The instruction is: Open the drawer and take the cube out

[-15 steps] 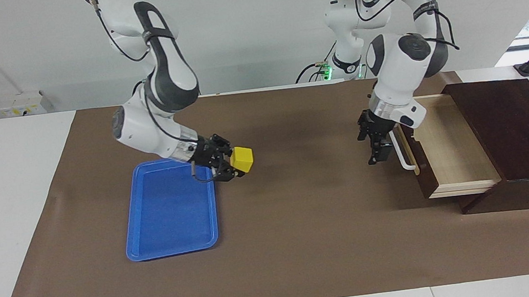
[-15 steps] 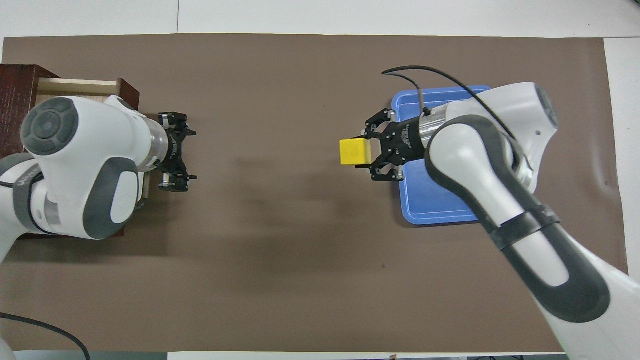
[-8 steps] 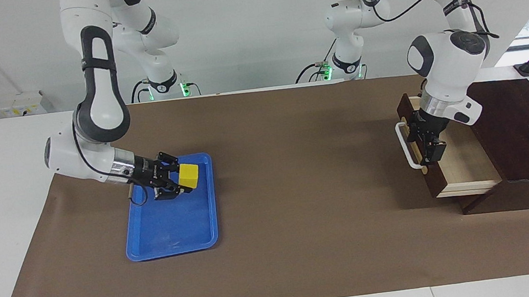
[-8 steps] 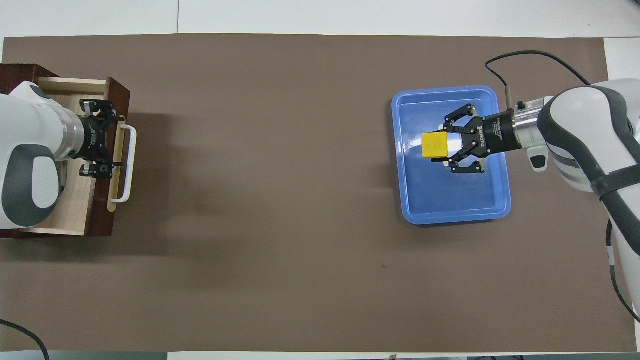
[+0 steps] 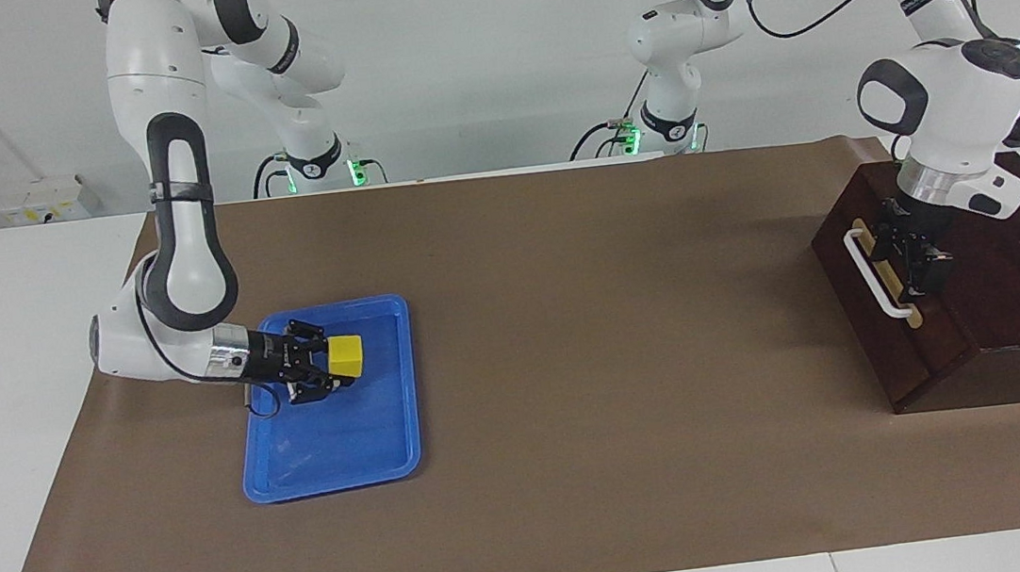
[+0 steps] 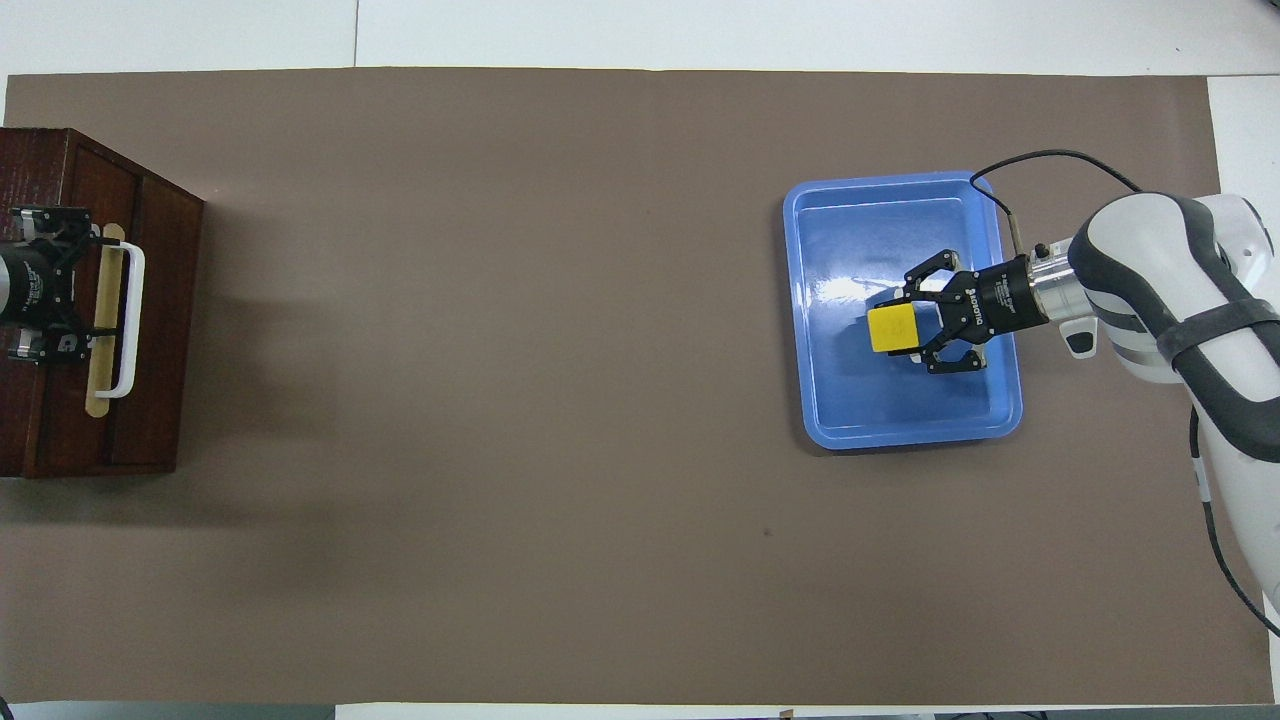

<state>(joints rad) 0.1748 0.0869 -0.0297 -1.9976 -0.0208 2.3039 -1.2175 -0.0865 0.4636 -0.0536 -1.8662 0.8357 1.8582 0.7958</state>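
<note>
At the left arm's end of the surface [image 5: 575, 364], the dark wooden drawer [image 5: 915, 348] stands shut, its inside hidden. The left end effector [image 5: 920, 267], fingers spread, sits just beside the white bar handle [image 5: 871, 272] and grips nothing. Toward the right arm's end, the right end effector [image 5: 334, 369] pinches the yellow cube [image 5: 346, 356] by two opposite faces, low over the blue tray [image 5: 329, 457]. Whether the cube touches the tray floor cannot be told. The cube looks light and rigid, and its flat, probably smooth sides suit a square, centred grip. An off-centre hold could let it twist or slip. Nothing else shows in the tray, and its part farther from the robots is bare. With the cube already outside the drawer, only setting it down appears to be left.
</note>
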